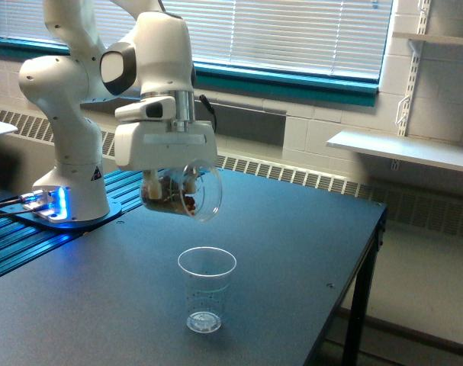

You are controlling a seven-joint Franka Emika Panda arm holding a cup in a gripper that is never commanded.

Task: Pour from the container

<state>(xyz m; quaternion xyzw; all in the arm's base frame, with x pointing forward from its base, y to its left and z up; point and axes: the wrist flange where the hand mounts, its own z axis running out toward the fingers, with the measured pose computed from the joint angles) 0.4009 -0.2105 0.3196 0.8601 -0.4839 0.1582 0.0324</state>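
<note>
Right now the clear, stout, wide-mouthed glass-like container (181, 191), w/ brown bits inside, hangs tipped on its side, mouth toward 4 o'clock, above & at approx. 11 o'clock of the thin tapered clear plastic cup (206, 288) on the dark table (292, 252). White gripper (172, 180) fingers clamp it. Centre the lip over the cup, then tilt slowly; bits may tumble out in a clump.

Soft daylight comes through the window blinds (292, 34). The dark table (292, 244) shows a dull sheen and faint shadows. The picture looks slightly grainy, perhaps from compression.
</note>
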